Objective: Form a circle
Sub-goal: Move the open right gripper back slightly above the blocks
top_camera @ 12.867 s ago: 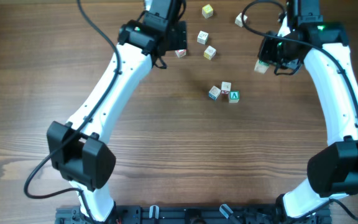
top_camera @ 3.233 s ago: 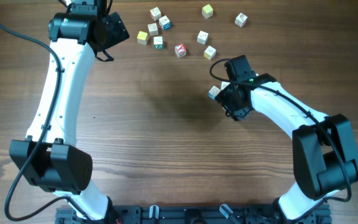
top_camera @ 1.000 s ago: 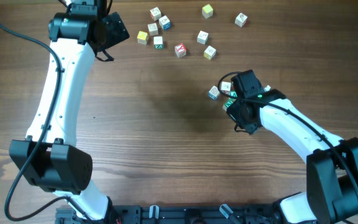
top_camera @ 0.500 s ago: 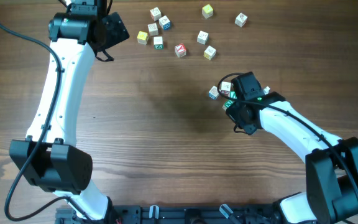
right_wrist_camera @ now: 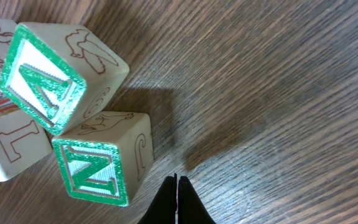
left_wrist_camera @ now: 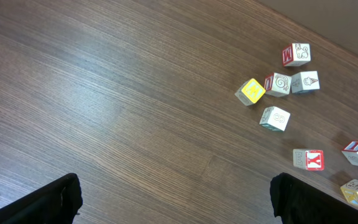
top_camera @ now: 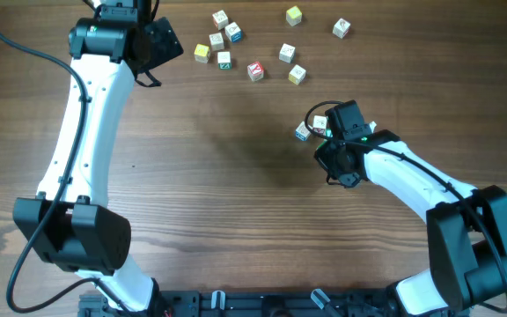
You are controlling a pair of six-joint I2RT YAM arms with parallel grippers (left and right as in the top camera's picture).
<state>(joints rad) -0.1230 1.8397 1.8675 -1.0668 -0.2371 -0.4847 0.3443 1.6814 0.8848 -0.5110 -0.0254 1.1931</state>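
Right of centre in the overhead view, the circle is sitting as a tight clump half under the right hand, its long axis unclear; green A cube is touching green N cube. Right hand is pressing together on nothing; left hand is hanging spread over the brown wood-grain worktop
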